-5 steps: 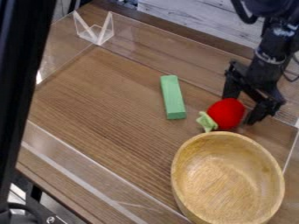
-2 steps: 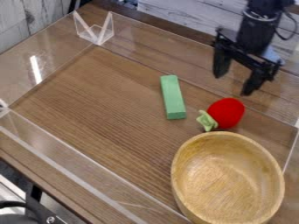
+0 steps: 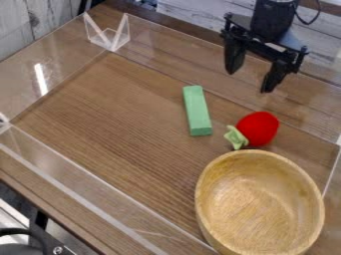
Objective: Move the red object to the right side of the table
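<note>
While the end effector hangs over the far edge of the tabletop, toward its far right corner, it is released and grasps nothing. The red toy strawberry lies near the right edge of the tabletop, on its side, with its green leafy cap pointing left and slightly toward the near edge. Just beside it, on the near side, is the round wooden bowl, which sits by the near right corner. To the left of the strawberry and apart from it, the long green rectangular block lies flat, its length running roughly from the far edge toward the near one. A clear angular object stands at the far left corner.
</note>
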Tool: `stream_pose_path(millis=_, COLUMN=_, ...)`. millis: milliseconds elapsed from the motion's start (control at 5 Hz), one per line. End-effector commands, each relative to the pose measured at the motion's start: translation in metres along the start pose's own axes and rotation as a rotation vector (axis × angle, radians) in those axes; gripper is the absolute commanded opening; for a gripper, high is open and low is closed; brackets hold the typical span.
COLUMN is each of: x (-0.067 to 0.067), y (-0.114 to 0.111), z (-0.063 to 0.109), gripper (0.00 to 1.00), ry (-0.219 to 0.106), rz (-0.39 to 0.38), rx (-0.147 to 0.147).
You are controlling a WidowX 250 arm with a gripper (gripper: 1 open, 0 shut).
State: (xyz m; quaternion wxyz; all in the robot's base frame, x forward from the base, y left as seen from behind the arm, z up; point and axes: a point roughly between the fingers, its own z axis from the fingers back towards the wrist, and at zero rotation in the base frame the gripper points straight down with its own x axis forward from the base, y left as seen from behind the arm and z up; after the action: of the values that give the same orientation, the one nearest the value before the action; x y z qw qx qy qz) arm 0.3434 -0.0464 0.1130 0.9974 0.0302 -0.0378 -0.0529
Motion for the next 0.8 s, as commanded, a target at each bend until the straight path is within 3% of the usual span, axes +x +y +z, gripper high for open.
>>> stream_pose_path(millis=0, x=-0.003, y=0.010, z=0.023, gripper=1.00, ry=-0.070, rz=0.043, rx=0.009)
stream_pose_path(millis=400, x=-0.014, y=0.033, z=0.022, gripper=1.00, ry=-0.058, rz=0.143, rx=0.030)
stream_pose_path(millis=600, x=-0.021, y=0.052, z=0.031, gripper=1.00, ry=-0.066, rz=0.242, rx=0.041)
